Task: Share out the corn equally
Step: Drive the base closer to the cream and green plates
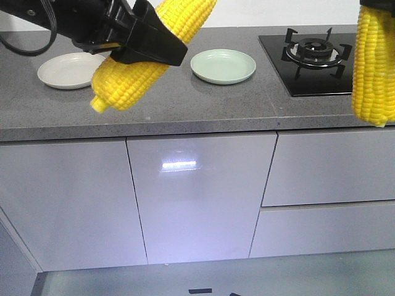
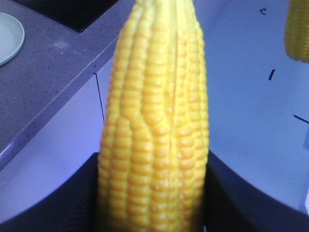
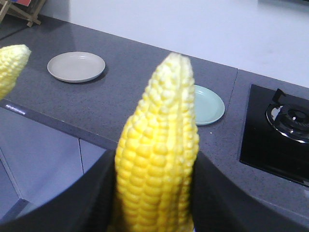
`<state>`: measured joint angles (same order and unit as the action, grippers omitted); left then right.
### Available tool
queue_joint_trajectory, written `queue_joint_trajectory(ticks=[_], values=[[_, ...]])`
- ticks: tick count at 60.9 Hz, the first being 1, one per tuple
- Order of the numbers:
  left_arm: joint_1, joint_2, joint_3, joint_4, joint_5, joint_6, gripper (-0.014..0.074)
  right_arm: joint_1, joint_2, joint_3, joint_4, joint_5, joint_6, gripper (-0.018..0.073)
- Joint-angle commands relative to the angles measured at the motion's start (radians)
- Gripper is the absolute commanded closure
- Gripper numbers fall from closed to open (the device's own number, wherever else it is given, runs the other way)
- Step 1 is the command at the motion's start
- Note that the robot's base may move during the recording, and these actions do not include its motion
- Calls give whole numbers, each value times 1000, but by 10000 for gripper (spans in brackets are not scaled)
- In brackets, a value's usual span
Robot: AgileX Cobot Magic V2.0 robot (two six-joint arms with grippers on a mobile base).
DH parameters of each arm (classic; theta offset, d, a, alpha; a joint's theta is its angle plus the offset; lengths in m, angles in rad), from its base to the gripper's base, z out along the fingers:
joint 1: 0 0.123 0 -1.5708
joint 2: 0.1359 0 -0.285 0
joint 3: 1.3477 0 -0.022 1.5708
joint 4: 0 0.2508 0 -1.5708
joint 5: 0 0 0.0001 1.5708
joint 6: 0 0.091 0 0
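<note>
Two yellow corn cobs hang in the air in front of the counter. My left gripper (image 1: 148,40) is shut on one corn cob (image 1: 133,77), which slants with its narrow tip down-left; in the left wrist view this cob (image 2: 154,121) fills the middle between the black fingers (image 2: 227,193). My right gripper (image 3: 154,193) is shut on the other corn cob (image 3: 159,145), tip pointing away; it hangs at the right edge of the front view (image 1: 373,68). On the counter lie an empty beige plate (image 1: 71,69) and an empty pale green plate (image 1: 223,66).
The grey counter (image 1: 185,105) runs across the front view above white cabinet doors (image 1: 197,197). A black gas hob (image 1: 315,52) with a burner sits at the back right, next to the green plate. The counter's front edge (image 1: 185,131) lies below both cobs.
</note>
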<state>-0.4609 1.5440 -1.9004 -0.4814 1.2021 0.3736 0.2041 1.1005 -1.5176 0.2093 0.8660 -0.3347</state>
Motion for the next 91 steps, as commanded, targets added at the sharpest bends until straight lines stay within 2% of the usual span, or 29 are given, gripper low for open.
queue_joint_trajectory(ticks=[1,91], values=[[0,-34,-27,-38,-57,-7,602,-4,-16,-28,11,-74,-3,564],[0,-34,-27,-38,-57,-7,602,-4,-16,-28,11,-74,-3,564]])
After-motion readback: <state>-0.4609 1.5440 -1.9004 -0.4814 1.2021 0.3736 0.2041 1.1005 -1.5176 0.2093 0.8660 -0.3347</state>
